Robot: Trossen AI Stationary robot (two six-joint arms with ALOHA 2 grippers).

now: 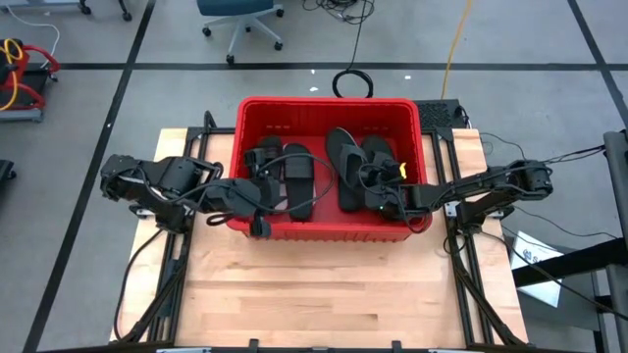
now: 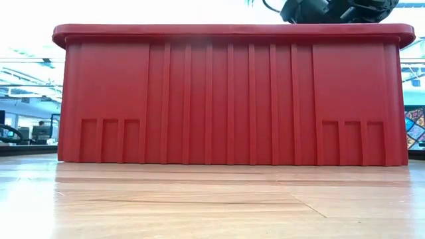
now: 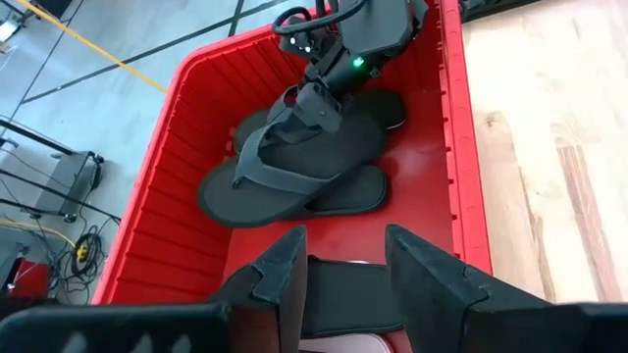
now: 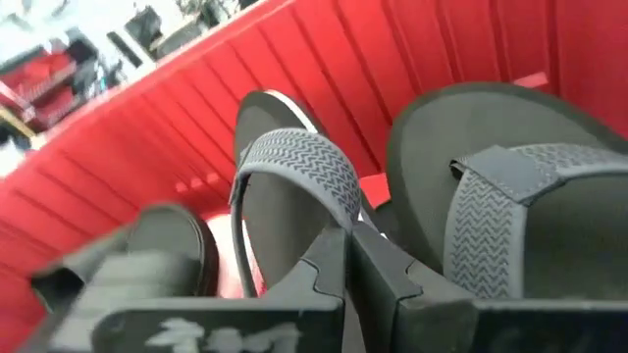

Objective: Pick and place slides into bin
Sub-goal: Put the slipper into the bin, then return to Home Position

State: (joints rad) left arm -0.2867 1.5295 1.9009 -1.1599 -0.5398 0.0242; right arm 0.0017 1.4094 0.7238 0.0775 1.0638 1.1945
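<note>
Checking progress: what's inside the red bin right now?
The bin holds black slides: wide-strap ones on its left side, thong flip-flops on its right. The right gripper reaches inside; the left is above the bin. A white slide shows beneath the black ones on the left side.

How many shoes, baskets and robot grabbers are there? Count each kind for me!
Black sandals: 4 showing in the view from above; stacked ones may hide more
Red basket: 1
Robot grippers: 2, the left gripper and the right gripper
Total: 7

bin (image 1: 329, 230) at table (image 1: 324, 294) rear-ctr, slides (image 1: 294, 176) inside, L & R grps
</note>
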